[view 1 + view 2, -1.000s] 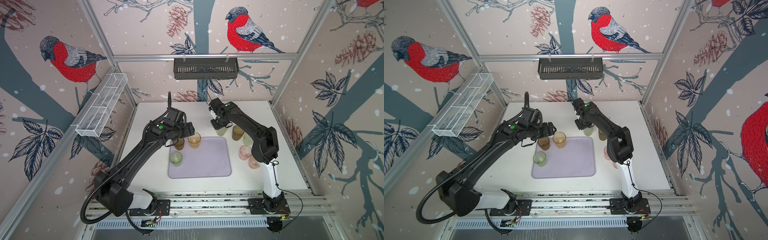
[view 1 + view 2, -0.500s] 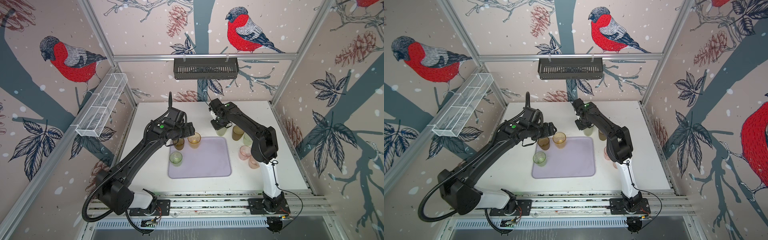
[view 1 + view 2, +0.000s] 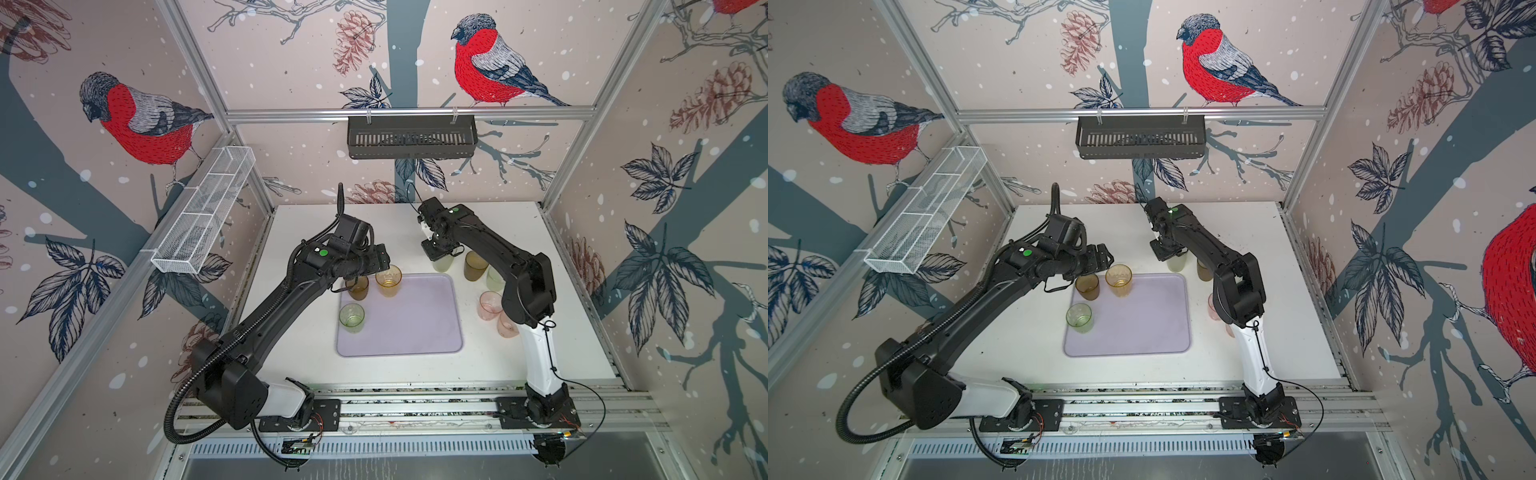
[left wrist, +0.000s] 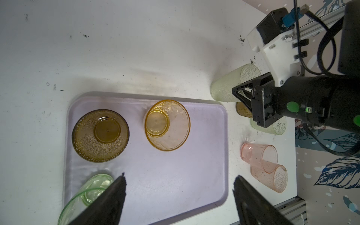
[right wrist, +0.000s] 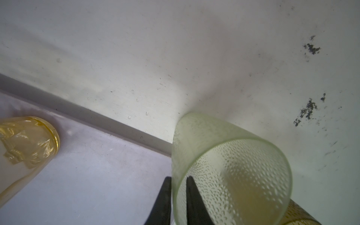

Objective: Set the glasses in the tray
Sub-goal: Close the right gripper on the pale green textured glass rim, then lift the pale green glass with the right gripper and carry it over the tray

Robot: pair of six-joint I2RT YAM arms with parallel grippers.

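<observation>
Since a moment before, the right claw [image 5: 178, 178] had squeezed tighter, and little else had moved. The white table [image 3: 519, 353] held the lilac tray [image 3: 415, 324] in its middle. The left claw [image 4: 179, 175] hung over the tray with its fingers spread wide and held nothing. The right claw pinched the wall of a tall pale green glass [image 5: 224, 155], one finger inside the rim and one outside. That glass was outside the tray, just beside its far edge. It still stood on the table.

Three glasses stood in the tray's left part: a brown glass [image 3: 358, 287], an amber glass [image 3: 388, 280] and a short green glass [image 3: 352, 316]. On the table right of the tray stood a second brown glass [image 3: 475, 266], a small pale green glass [image 3: 493, 279], a smooth pink glass [image 4: 253, 153] and a dotted pink glass [image 4: 272, 177].
</observation>
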